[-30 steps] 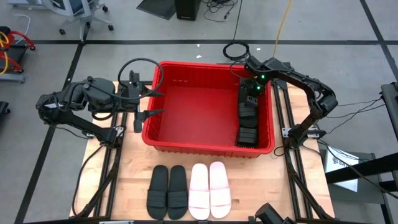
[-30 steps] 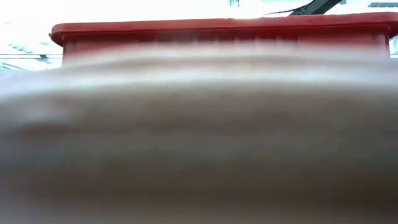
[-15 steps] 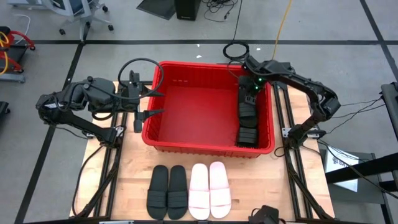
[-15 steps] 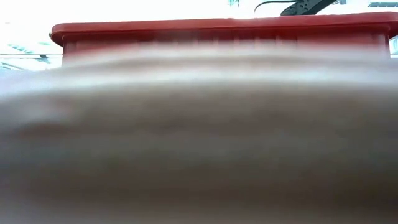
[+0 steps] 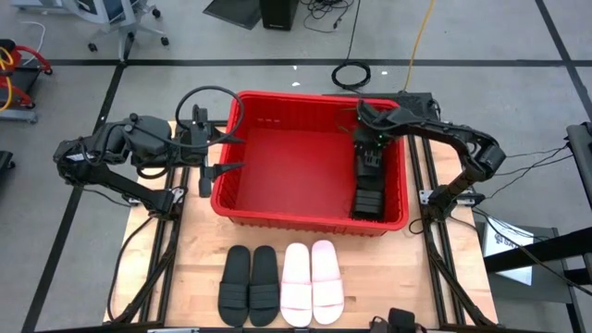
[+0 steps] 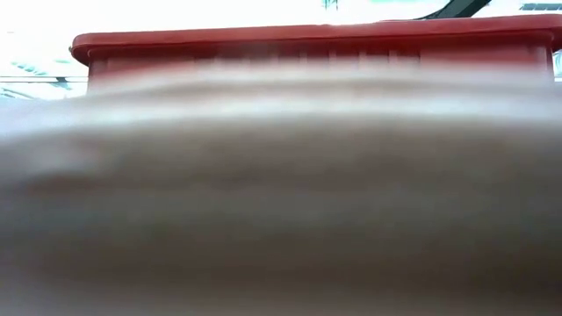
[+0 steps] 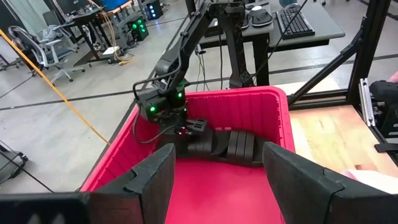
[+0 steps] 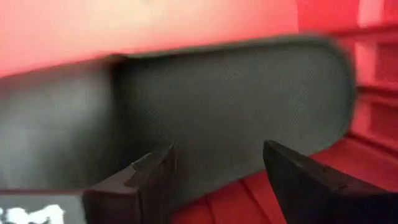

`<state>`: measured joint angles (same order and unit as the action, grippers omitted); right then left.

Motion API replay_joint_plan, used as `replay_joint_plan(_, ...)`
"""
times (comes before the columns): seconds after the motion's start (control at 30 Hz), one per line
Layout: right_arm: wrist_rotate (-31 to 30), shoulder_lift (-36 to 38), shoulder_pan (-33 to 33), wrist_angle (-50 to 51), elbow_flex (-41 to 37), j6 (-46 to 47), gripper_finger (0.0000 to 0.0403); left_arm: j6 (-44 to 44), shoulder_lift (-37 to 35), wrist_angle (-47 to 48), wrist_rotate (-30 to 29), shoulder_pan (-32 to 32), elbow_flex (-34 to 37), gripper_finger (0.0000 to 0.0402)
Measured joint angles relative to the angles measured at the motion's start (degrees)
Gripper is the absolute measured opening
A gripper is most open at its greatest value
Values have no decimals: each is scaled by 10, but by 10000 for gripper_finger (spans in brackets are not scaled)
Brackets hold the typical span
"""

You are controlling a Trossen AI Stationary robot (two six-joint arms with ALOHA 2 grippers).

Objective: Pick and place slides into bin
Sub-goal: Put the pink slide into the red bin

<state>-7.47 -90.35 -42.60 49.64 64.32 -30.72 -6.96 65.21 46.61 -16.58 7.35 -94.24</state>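
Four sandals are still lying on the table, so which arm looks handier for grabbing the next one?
Probably the left: its open hand hangs free at the bin's rim, while the right hand is inside over the black slides. The nearest black pair lies left.

Two dark jointed arms, black looping cables, green wrist lights.
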Motion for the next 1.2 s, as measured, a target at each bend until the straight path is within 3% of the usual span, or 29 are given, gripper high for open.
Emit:
replay_joint_plan(0.43, 0, 87, 0, -29, 35, 3, 212, 0, 0, 1, 0, 0, 0, 241)
replay_joint_plan(0.7, 7, 176, 0, -87, 34, 60, 212, -3, 0, 3, 0, 0, 0, 241)
replay_joint_plan(0.9, 95, 242, 6, -138, 34, 129, 212, -12, 0, 13, 0, 0, 0, 241)
replay_joint_plan(1.2, 302, 293, 55, -179, 34, 190, 212, -46, 0, 31, 0, 19, 0, 241)
